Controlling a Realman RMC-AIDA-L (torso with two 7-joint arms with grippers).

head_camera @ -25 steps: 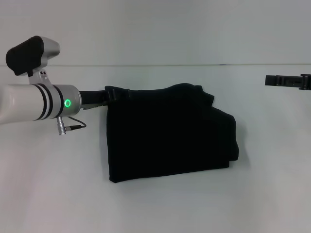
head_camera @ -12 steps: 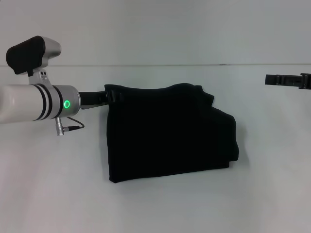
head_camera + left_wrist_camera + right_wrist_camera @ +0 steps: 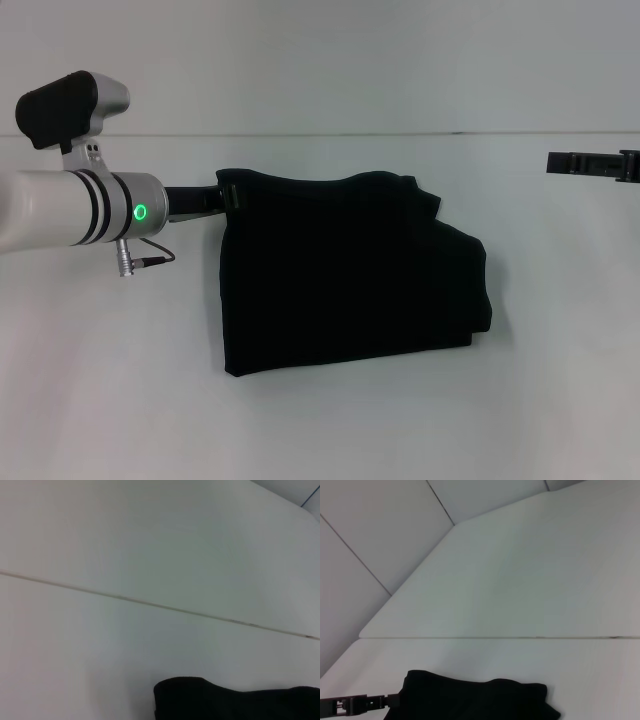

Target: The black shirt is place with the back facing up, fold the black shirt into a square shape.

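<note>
Folded black shirt [image 3: 350, 275] on plain white table [image 3: 330, 430], seam line beyond.

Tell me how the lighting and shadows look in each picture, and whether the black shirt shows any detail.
Head view: even, soft light, only a faint shadow beneath the black shirt, which reads as a near-featureless dark mass; left hand at its far left corner. Left wrist view: pale table, no glare, shirt a dark patch. Right wrist view: flat light, shirt again without visible folds.

One black shirt [image 3: 350, 275], two tools: left tool [image 3: 225, 193], right tool [image 3: 556, 162].
</note>
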